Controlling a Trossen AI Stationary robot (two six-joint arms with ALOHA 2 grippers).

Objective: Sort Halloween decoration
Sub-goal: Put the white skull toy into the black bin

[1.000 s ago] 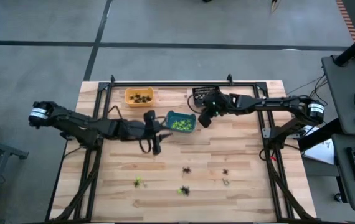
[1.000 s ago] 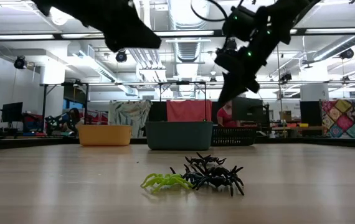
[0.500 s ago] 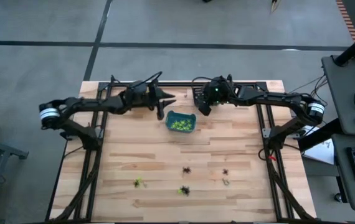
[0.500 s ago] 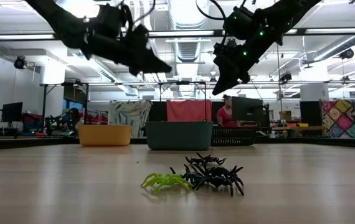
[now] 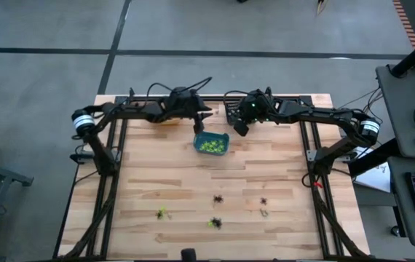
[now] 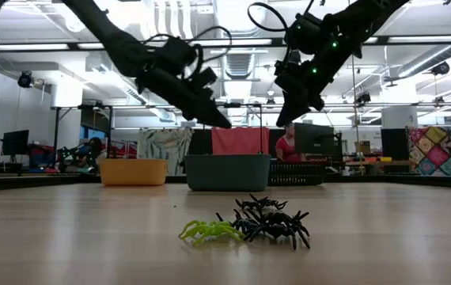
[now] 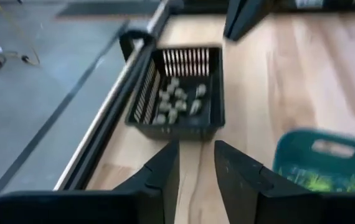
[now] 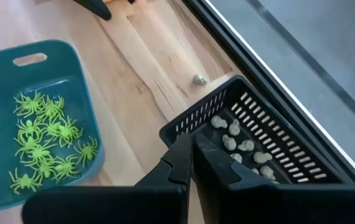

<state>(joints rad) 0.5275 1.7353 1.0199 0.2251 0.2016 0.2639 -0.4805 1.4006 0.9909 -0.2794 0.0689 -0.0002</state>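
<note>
Two grippers crowd your bench's twelve o'clock edge: left gripper [image 7: 196, 168] slightly spread, right gripper [image 8: 192, 158] pressed together above the black basket [image 8: 271, 149], so they could collide.

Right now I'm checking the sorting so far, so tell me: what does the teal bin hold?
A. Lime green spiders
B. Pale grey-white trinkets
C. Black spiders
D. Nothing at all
A. The right wrist view shows a cluster of lime green spiders lying inside the teal bin, while the pale trinkets sit in the black slotted basket beside it.
</note>
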